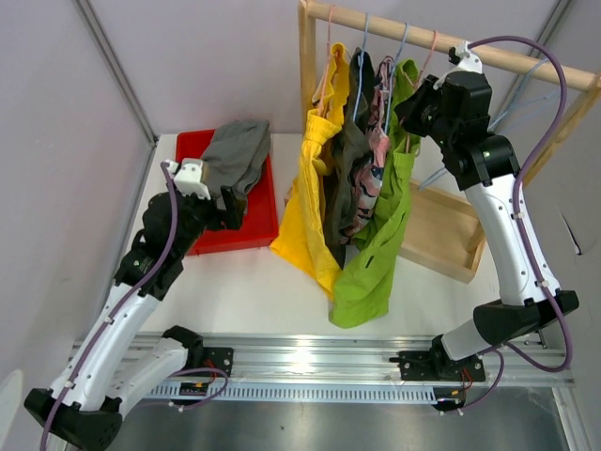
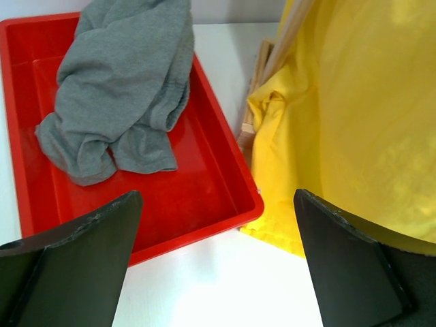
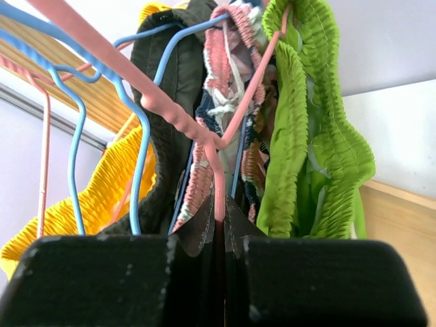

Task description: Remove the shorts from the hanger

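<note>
Four shorts hang on wire hangers from the wooden rail (image 1: 526, 61): yellow (image 1: 315, 197), dark olive (image 1: 347, 141), pink floral (image 1: 369, 183) and lime green (image 1: 376, 254). The grey shorts (image 1: 235, 155) lie crumpled in the red tray (image 1: 192, 146). My right gripper (image 1: 406, 111) is up at the hangers, shut on a pink hanger wire (image 3: 170, 112) at the right side of the lime green shorts (image 3: 303, 136). My left gripper (image 1: 230, 202) is open and empty, high over the table by the tray's near right corner (image 2: 204, 184), with the grey shorts (image 2: 122, 88) ahead and the yellow shorts (image 2: 354, 122) to its right.
The rack's wooden base frame (image 1: 441, 235) lies on the table behind the hanging shorts, with an upright post (image 1: 306, 56) at the left. Blue hangers (image 3: 139, 170) and another pink one crowd the rail. Grey walls close in on both sides.
</note>
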Action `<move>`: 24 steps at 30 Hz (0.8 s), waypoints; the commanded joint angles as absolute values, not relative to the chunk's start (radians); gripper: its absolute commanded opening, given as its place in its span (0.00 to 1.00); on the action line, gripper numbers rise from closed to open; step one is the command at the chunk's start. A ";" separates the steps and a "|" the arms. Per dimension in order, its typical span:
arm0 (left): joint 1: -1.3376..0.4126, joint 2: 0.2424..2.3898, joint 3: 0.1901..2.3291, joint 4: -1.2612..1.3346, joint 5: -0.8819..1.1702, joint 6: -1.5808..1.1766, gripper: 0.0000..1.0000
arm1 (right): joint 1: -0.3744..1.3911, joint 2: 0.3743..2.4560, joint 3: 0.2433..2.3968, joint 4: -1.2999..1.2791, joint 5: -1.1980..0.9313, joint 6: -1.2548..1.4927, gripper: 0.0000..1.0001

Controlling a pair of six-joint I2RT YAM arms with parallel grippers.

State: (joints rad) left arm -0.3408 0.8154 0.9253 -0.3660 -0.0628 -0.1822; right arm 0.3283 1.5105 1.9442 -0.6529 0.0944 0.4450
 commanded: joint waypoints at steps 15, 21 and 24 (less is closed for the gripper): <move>-1.124 1.115 1.373 -0.262 -0.140 -0.072 0.99 | 0.334 1.410 2.161 -0.801 0.245 0.406 0.00; -1.226 1.285 1.450 -0.134 -0.008 -0.087 0.99 | 0.336 1.388 2.215 -0.857 0.253 0.416 0.00; -1.271 1.360 1.515 -0.103 0.052 -0.094 0.99 | 0.337 1.367 2.210 -0.867 0.259 0.422 0.00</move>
State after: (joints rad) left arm -1.2308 1.3136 1.4273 -0.2008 -0.0448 -0.0959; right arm 0.3321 1.4128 2.1620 -0.9108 0.2276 0.4255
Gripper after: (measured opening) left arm 0.993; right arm 0.049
